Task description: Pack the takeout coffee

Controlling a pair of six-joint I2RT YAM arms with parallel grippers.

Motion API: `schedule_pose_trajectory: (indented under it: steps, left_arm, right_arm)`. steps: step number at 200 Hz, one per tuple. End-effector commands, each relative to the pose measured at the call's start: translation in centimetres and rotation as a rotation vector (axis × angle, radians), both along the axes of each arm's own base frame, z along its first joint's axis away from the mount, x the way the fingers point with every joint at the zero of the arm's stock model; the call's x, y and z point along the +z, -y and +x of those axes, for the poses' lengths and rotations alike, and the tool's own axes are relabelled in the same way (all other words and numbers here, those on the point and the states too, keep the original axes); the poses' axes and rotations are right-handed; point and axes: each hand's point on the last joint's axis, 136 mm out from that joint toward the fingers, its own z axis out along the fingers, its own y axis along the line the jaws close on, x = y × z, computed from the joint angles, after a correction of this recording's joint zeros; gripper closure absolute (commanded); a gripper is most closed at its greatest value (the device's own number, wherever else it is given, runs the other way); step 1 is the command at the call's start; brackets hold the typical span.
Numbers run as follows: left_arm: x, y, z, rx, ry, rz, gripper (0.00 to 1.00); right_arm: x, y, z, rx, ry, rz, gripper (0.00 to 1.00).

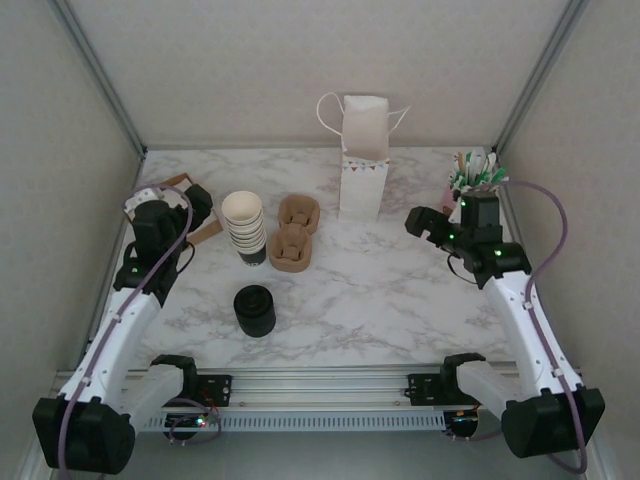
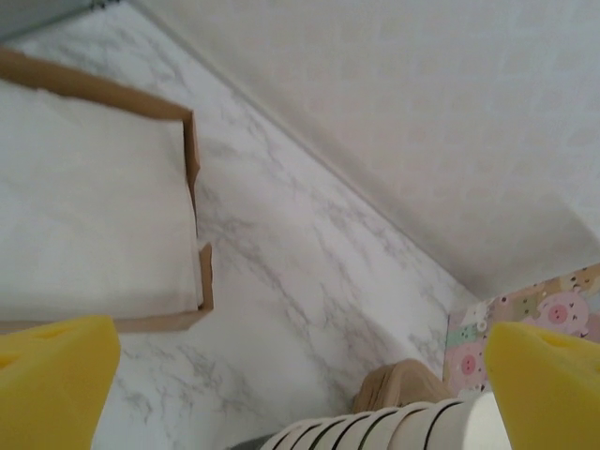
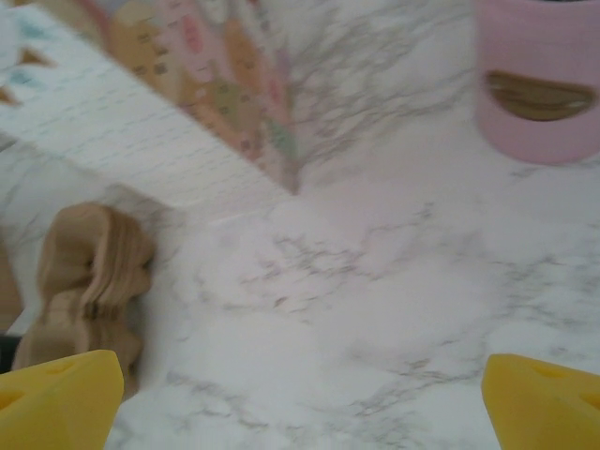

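Left gripper [image 1: 198,206] and right gripper [image 1: 419,222] are both wide open and hold nothing, and the takeout coffee looks not put together yet: the stack of paper cups [image 1: 243,228] stands upright just right of the left gripper, with the black lids [image 1: 254,310] nearer that arm's base.

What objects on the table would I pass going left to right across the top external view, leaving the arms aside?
Cardboard napkin tray → stack of cream-rimmed cups → brown pulp cup carriers → white paper bag → pink holder of sticks. The black lid stack overlaps the cups, so it is left out.
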Motion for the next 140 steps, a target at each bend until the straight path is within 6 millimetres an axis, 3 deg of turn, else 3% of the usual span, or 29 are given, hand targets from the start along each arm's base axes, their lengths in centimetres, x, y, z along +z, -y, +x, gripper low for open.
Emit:
schedule_pose_trajectory:
  steps: [1, 86, 140]
  left_arm:
    - [-0.5, 0.4, -0.1, -0.026, -0.047, -0.082, 0.0]
    - [-4.7, 0.8, -1.0, -0.188, -0.178, -0.294, 0.01]
    - [-6.0, 2.2, -2.3, -0.266, -0.219, -0.342, 0.25]
  right_arm:
    - [1.2, -3.2, -0.5, 0.117, -0.017, -0.007, 0.04]
    - [3.5, -16.7, -0.2, 0.457, -0.059, -0.215, 0.25]
    - [4.3, -24.9, 0.8, 0.587, -0.057, -0.279, 0.32]
